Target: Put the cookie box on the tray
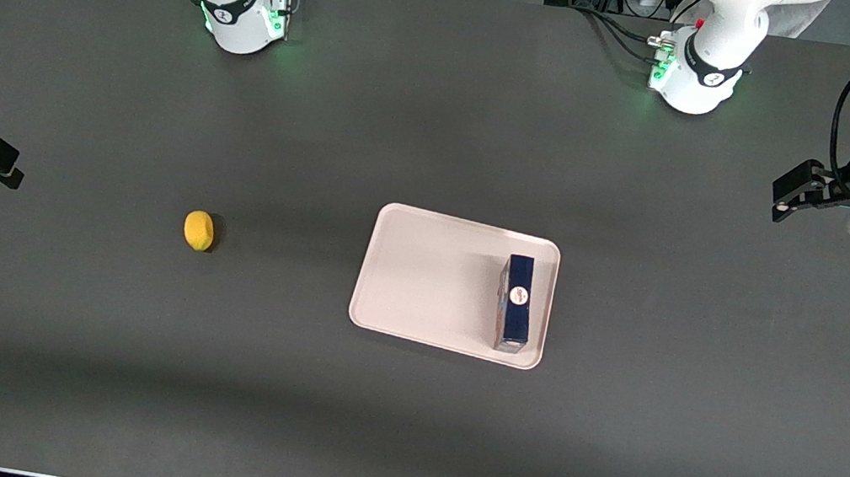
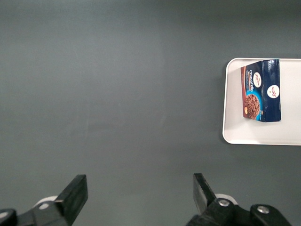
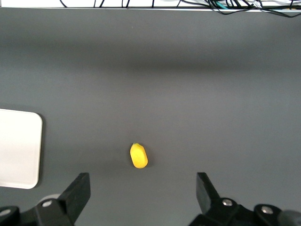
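Observation:
The cookie box (image 1: 517, 303) is a small dark-blue carton standing on its long edge on the tray (image 1: 428, 273), close to the rim at the working arm's end. In the left wrist view the cookie box (image 2: 262, 90) shows its chocolate-cookie picture and round logo, resting on the pale tray (image 2: 263, 132). My gripper (image 1: 779, 197) hovers over bare table toward the working arm's end, well apart from the tray and farther from the front camera than it. The gripper (image 2: 139, 183) is open, with nothing between its fingers.
A small yellow rounded lump (image 1: 199, 229) lies on the dark mat toward the parked arm's end, apart from the tray; the right wrist view shows the lump (image 3: 138, 156) and a corner of the tray (image 3: 19, 148). Both arm bases (image 1: 694, 76) stand along the table's back edge.

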`<state>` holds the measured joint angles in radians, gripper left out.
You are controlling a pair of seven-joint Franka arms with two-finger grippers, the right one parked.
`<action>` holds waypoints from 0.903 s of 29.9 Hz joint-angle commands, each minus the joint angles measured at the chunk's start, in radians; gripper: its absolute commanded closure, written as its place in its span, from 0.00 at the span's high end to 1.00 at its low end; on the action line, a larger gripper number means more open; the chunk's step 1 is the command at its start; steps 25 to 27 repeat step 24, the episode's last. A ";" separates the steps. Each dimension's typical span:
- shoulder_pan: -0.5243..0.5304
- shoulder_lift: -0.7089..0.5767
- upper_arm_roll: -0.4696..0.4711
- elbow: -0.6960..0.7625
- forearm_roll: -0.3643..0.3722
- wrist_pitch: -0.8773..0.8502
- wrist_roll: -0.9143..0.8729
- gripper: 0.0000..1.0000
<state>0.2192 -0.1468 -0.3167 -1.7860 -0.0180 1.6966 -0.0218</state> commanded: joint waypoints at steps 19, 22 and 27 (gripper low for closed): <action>-0.018 -0.013 0.054 0.016 -0.002 -0.015 0.019 1.00; -0.024 -0.008 0.061 0.023 0.000 -0.017 0.013 1.00; -0.026 -0.007 0.065 0.023 0.000 -0.017 0.014 1.00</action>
